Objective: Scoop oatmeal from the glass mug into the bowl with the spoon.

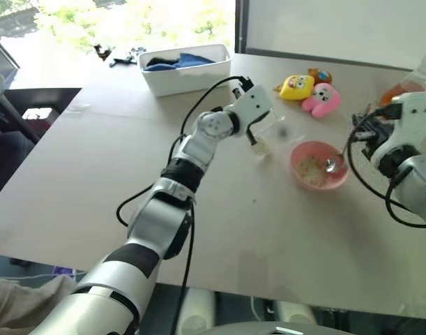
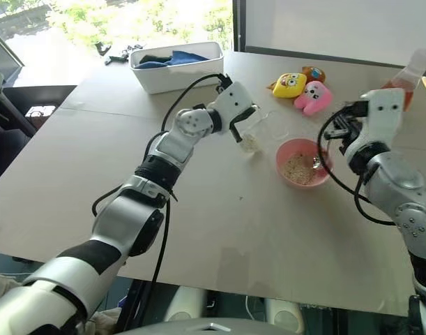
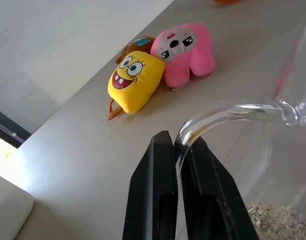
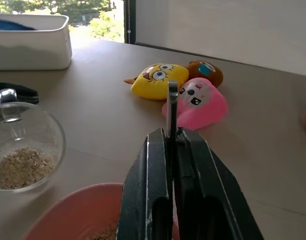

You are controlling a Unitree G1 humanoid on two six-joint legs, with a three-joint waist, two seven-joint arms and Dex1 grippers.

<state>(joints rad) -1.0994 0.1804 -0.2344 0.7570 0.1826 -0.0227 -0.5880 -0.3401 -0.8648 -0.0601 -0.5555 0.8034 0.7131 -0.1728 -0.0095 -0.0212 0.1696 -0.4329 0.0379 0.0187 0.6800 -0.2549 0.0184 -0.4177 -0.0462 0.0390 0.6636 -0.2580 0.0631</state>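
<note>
Here your left gripper point(image 3: 179, 150) has its fingers pressed together on the handle of the mug point(image 2: 252, 132), holding the mug tilted just beside the bowl point(image 2: 286, 151) with its mouth turned toward the right arm; your right gripper point(image 4: 174, 137) is pinched shut on the spoon point(image 4: 171, 107), whose handle rises between the fingers while its bowl end lies inside the bowl in the head views. Risks from here, as a judgement: the thin glass handle sits in a narrow two-finger pinch, so any twist of your wrist could let the mug swivel and spill; the tilt already lets the oatmeal point(image 4: 21, 167) lie low against the glass wall, and more tilt would tip it onto the table point(image 1: 268, 230); the spoon is held near its handle end, so its far end will swing wide and may knock the mug's rim or the bowl's edge as you carry it across; a loaded spoon rolled on the way back would shed flakes between the two vessels. The oatmeal in the mug is a pale beige, dry, flaky clump, a small heap that fills only the bottom of the clear glass. A thin grainy scatter of it already lies in the pink bowl, so the transfer looks partly done. Three plush toys point(image 1: 309, 91) and a white tub point(image 1: 185, 68) stand well apart, behind the work
</note>
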